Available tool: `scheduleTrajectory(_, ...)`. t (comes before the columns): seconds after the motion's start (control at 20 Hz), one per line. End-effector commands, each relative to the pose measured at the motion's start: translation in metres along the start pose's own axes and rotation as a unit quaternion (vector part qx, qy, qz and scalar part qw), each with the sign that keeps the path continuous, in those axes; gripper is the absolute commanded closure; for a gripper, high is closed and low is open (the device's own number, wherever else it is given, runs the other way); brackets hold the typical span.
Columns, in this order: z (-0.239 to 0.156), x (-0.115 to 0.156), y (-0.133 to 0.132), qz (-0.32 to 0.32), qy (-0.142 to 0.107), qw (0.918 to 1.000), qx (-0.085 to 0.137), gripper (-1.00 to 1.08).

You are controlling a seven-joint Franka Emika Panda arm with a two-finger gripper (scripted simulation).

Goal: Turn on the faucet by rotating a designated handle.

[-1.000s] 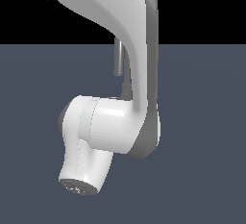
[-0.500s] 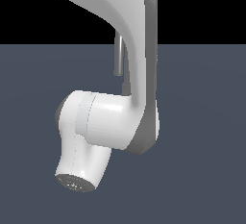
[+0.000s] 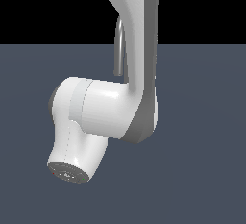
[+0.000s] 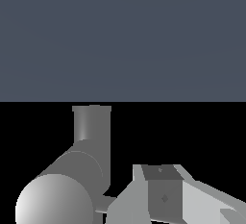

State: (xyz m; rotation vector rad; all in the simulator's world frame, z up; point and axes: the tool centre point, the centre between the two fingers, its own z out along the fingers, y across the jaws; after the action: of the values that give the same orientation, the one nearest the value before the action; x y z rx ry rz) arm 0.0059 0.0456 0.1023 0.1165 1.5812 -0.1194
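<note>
In the exterior view only a slim arched piece of the faucet's spout [image 3: 118,50] shows beside the big white arm, which hides the base, the handle and the gripper. The wrist view is very close to the faucet [image 4: 90,136]: a grey upright tube and a thicker cylinder with a rounded end. A short thin grey stub, which looks like the handle [image 4: 104,203], sticks out from the cylinder toward my gripper [image 4: 166,196]. One grey finger [image 4: 161,184] sits right beside that stub. Whether they touch, and how the jaws stand, I cannot tell.
The white arm [image 3: 134,64] comes down through the middle of the exterior view, with its elbow joint [image 3: 96,107] and a round end cap [image 3: 67,172] toward the exterior view's left. A flat dark blue-grey floor [image 3: 202,170] lies all around.
The arm's elbow and end cap have drifted slightly up and toward the exterior view's left. A little more of the spout shows beside the arm.
</note>
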Motion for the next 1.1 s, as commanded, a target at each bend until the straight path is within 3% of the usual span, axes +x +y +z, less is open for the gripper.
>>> scheduleTrajectory(0.0, 0.0, -0.007, -0.002, 0.0, -0.002, 1.0, 0.0, 1.08)
scheduleTrajectory(0.55, 0.0, -0.049, -0.014, 0.001, -0.006, 1.0, -0.002, 1.08)
scheduleTrajectory(0.6, 0.0, -0.049, -0.014, 0.001, -0.006, 1.0, -0.002, 1.08)
scheduleTrajectory(0.65, -0.001, -0.027, -0.016, 0.0, 0.011, 0.9999, -0.001, 1.08)
scheduleTrajectory(1.05, 0.0, -0.051, -0.043, 0.001, 0.0, 1.0, -0.002, 1.08)
